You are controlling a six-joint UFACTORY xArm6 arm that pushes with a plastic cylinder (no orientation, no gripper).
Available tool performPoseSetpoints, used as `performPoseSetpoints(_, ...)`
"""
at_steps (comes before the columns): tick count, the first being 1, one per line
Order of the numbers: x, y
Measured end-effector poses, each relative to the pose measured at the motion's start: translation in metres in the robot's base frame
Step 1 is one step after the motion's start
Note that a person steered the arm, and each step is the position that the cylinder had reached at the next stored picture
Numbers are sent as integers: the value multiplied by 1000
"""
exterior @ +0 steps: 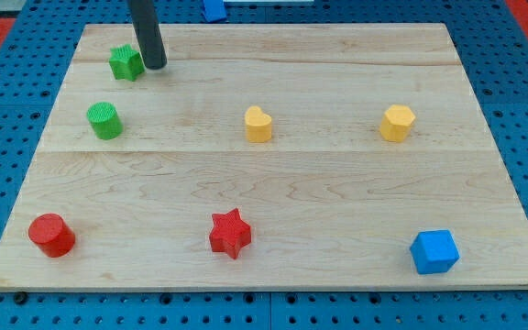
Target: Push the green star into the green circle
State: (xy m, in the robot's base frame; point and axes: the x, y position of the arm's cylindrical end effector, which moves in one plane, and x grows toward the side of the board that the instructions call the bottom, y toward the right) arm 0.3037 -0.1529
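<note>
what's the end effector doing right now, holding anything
No gripper: my tip is a bare rod, holding nothing, right beside the green star, on the view's right of it.

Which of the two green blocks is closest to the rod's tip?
The green star, right beside my tip on its left. The green circle sits apart, lower in the view.
</note>
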Motion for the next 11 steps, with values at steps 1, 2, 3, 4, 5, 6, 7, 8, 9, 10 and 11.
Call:
performPoseSetpoints(1, -27, -19)
performPoseSetpoints(2, -94, -11)
performPoseSetpoints(3, -111, -49)
performPoseSetpoints(4, -64, -46)
performPoseSetpoints(5, -26, -41)
performPoseSetpoints(6, 5, -41)
performPoseSetpoints(7, 40, -41)
performPoseSetpoints(8, 19, -49)
performPoseSetpoints(9, -40, -58)
performPoseSetpoints(10, -33, -81)
performPoseSetpoints(11, -5, -85)
